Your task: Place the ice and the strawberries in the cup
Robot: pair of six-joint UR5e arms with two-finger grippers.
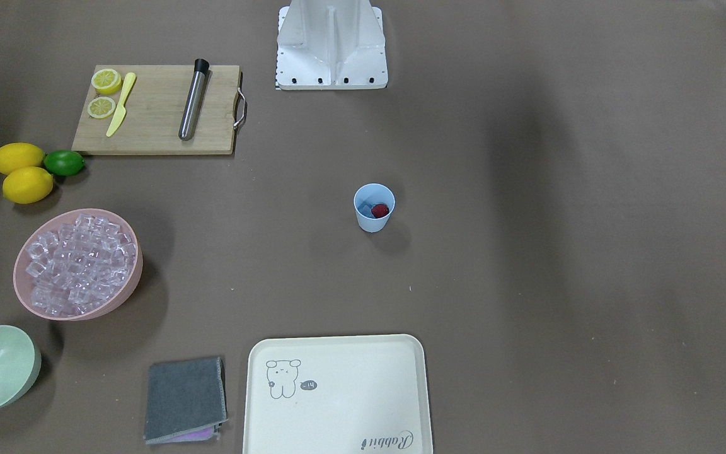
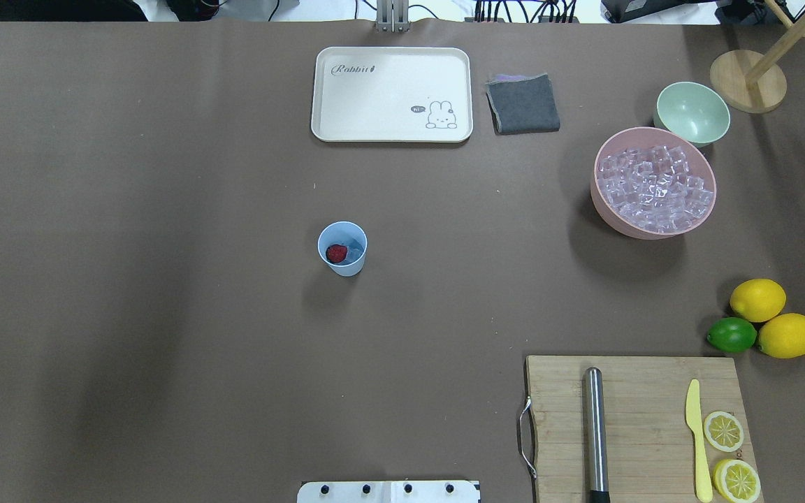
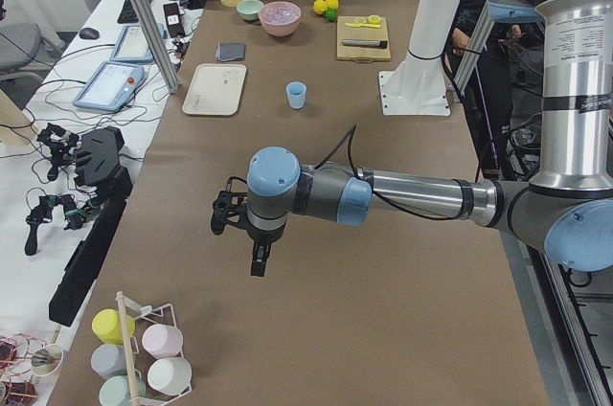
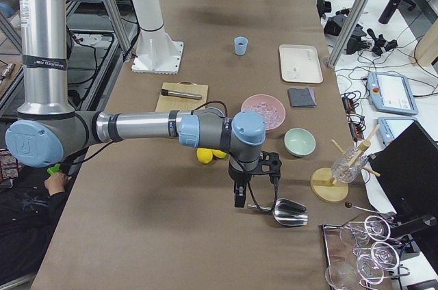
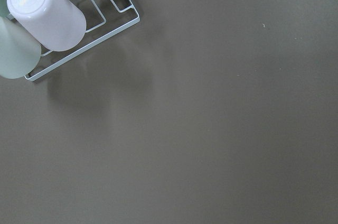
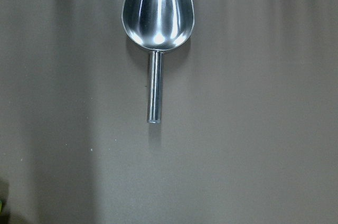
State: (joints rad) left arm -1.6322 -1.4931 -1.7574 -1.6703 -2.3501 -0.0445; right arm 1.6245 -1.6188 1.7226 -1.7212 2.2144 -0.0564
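- Looking across the brown table, we find the small light blue plastic cup standing upright in the open middle, well apart from both sets of fingers.
- Inside it lie a tiny dark red strawberry and a little clear, glassy ice beside it, so we judge the task done or very nearly so.
- The rest of the ice fills the round pink bowl, which is nearer the right fingers than the left ones but close to neither.
- The right gripper hangs over the table's end.
- A shiny metal scoop lies flat just beneath its fingers, handle towards them, and no finger touches it in the wrist view.
- We cannot tell whether those fingers stand wide or narrow.
- The left gripper hovers above bare table at the opposite end, with an upturned pale pink tumbler off to one side of its fingers.
- We cannot tell their spread either.
- We judge the ice to be hard, slick and light, so it is poor to pinch. It is better lifted with the scoop, taken by its thin stem.
- The strawberry is small and probably soft, so it wants a gentle pinch across the body below the leafy top.
- The cup looks light and easy to tip. We would grip it across the wall near the rim and keep it level.
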